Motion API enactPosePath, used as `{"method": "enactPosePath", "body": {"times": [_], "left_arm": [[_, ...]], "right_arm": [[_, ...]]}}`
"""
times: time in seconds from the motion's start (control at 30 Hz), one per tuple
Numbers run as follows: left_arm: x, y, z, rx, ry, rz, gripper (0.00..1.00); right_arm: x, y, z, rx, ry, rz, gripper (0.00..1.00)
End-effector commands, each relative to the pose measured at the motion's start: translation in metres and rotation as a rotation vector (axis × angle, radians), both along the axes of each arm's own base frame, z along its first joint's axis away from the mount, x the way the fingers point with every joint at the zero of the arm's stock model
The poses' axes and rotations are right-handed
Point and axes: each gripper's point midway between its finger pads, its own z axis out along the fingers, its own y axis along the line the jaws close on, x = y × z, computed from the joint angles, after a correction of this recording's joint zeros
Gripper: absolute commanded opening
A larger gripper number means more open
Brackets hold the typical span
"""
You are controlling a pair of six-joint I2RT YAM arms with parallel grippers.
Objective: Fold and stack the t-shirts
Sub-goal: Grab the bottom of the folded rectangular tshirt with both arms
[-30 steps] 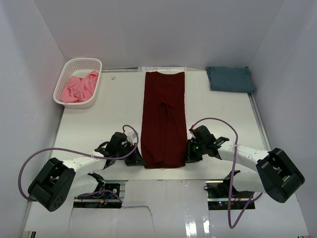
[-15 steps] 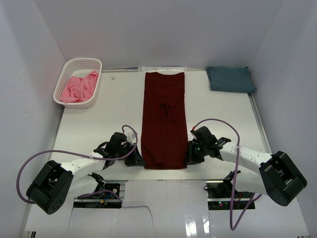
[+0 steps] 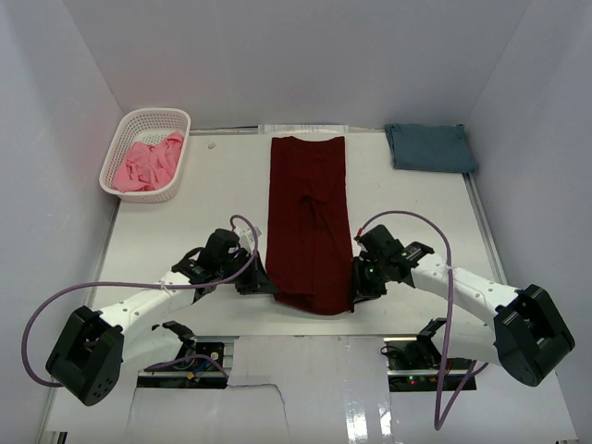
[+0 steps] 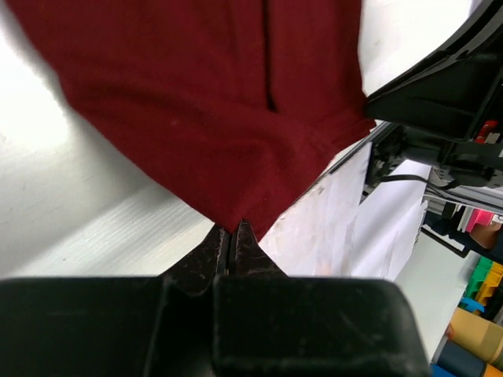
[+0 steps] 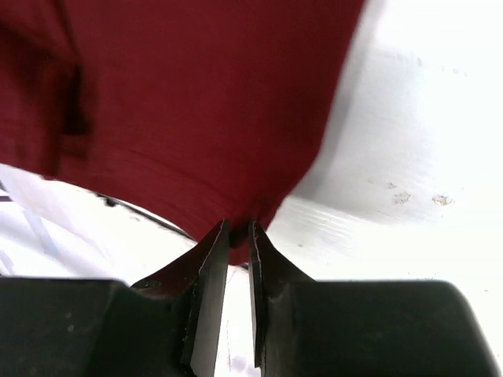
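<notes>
Maroon t-shirt (image 3: 310,217) lay as a long strip on the table (image 3: 199,203). Left gripper (image 4: 233,230) was clamped on its near-left hem corner. Right gripper (image 5: 238,229) was slightly open just over the near-right corner, not holding it. Slate-blue t-shirt (image 3: 428,148) lay folded off the maroon's far-right corner. Pink t-shirt (image 3: 146,165) lay crumpled in the white basket (image 3: 153,118), off its far-left.

Words on the maroon shirt (image 3: 309,222): none that can be read
Words on the blue shirt (image 3: 428,147): none that can be read
Words on the pink shirt (image 3: 148,164): none that can be read
Marks on the white basket (image 3: 157,114): none that can be read
Signs on the table (image 3: 203,203): none that can be read
Coloured things (image 4: 481,276) past the table edge in the left wrist view: too blurry to read
</notes>
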Motion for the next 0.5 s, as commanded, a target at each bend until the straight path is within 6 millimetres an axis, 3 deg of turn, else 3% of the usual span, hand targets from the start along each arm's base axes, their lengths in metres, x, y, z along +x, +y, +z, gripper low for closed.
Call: {"method": "enactPosePath", "body": {"times": [0.0, 0.2, 0.37, 0.4, 0.47], "left_arm": [[0.005, -0.002, 0.016, 0.011, -0.027, -0.015, 0.00], [0.022, -0.008, 0.030, 0.011, -0.063, -0.008, 0.00], [0.062, -0.010, 0.051, 0.037, -0.151, 0.056, 0.00], [0.069, -0.011, 0.048, 0.049, -0.147, 0.060, 0.00], [0.084, -0.015, 0.056, 0.042, -0.171, 0.064, 0.00]], "right_arm": [[0.010, 0.001, 0.018, -0.019, -0.036, 0.033, 0.22], [0.039, 0.006, 0.042, -0.004, -0.115, 0.025, 0.22], [0.068, 0.001, 0.053, -0.005, -0.158, 0.006, 0.23], [0.074, 0.003, 0.058, 0.004, -0.171, 0.008, 0.23], [0.077, 0.004, 0.055, 0.004, -0.151, 0.020, 0.25]]}}
